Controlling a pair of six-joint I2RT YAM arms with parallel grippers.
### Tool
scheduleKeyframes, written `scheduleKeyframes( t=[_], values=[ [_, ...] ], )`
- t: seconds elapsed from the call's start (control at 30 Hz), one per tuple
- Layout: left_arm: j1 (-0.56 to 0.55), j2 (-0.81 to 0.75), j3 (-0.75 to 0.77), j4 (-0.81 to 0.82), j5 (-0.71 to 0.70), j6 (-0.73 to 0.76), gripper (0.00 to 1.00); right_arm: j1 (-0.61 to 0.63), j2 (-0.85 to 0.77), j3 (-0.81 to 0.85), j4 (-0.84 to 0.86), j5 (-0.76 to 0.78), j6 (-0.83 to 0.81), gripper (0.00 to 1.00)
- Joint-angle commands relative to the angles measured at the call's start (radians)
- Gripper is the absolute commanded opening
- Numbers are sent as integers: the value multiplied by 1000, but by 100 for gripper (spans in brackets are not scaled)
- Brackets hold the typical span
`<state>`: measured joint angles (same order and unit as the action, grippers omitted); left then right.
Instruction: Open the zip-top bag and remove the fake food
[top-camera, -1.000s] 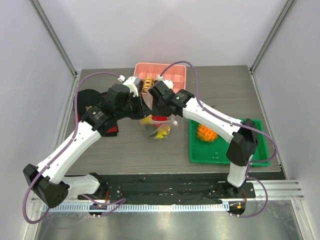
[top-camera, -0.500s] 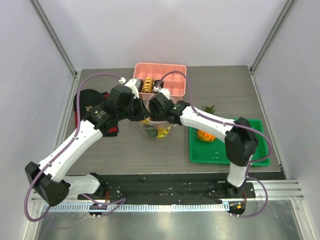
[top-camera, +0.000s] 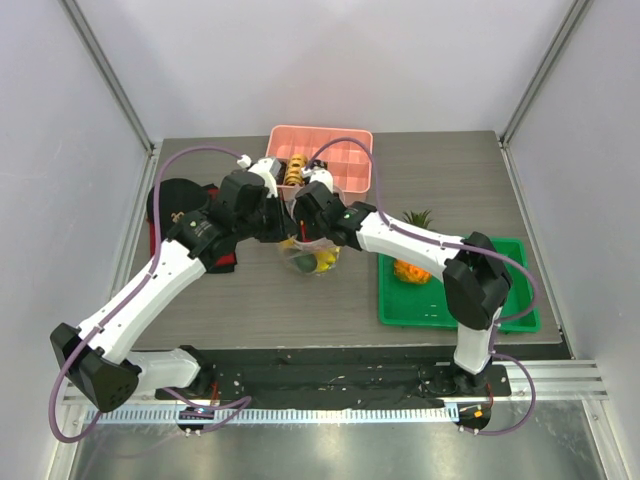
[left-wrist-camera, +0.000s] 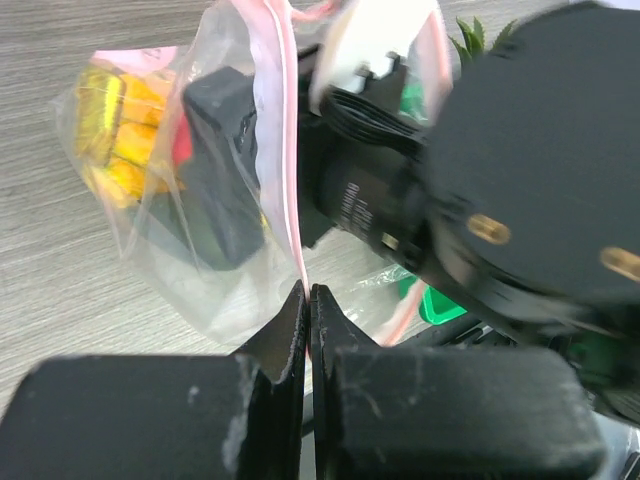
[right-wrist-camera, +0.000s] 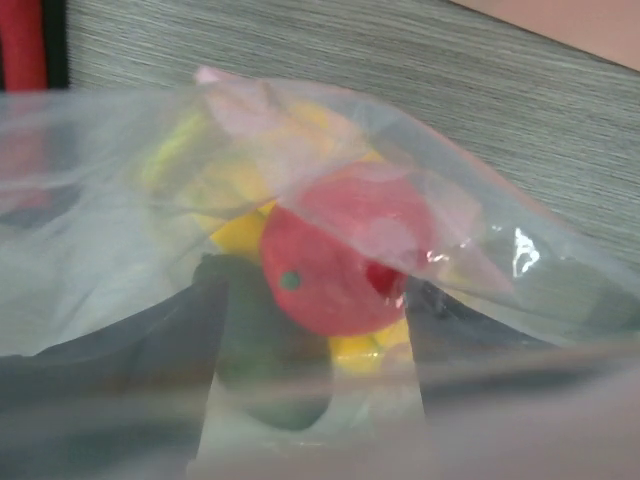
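Note:
The clear zip-top bag hangs at the table's middle, its pink zip edge pinched in my shut left gripper, which sits at the bag's left rim. My right gripper is inside the bag's mouth, open, one black finger showing through the plastic. Between its spread fingers lies a red round fruit, with yellow banana and dark green avocado beside it. The orange pineapple lies on the green tray.
A pink compartment tray with brown rings stands at the back, just behind both grippers. A black and red object lies at the left under my left arm. The right arm's body crowds close to my left gripper.
My right gripper has moved down into the bag's mouth and its jaws have spread wide. The left gripper keeps its hold on the zip edge, hardly moved.

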<state>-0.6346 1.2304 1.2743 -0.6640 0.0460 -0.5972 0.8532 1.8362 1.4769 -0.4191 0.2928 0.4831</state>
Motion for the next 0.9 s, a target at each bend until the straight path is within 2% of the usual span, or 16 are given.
scheduleKeyframes(
  t=[0.0,0.3,0.33,0.47,0.53,0.7,0.8,0.83,0.87],
  values=[
    [0,-2,-3,0,-3,10,0,-14,44,14,59,-1,-38,77],
    [0,-12,-85,6,-37,13,0,-16,104,-12,181,12,-100,84],
    [0,-16,-90,6,-40,13,0,-16,103,-20,200,17,-106,88],
    [0,-14,-102,7,-67,5,0,-19,127,-21,255,37,-104,92],
    [0,-9,-99,9,-63,4,0,-22,149,-17,276,8,-100,98],
    [0,-11,-101,3,-63,5,0,-22,163,-7,316,17,-100,100],
    [1,-9,-102,3,-63,4,0,-25,186,22,299,49,-101,90],
    [0,-6,-102,1,-63,4,0,-26,190,25,299,52,-104,81],
    [0,-6,-99,0,-64,4,0,-25,189,28,293,55,-103,76]
  ],
)
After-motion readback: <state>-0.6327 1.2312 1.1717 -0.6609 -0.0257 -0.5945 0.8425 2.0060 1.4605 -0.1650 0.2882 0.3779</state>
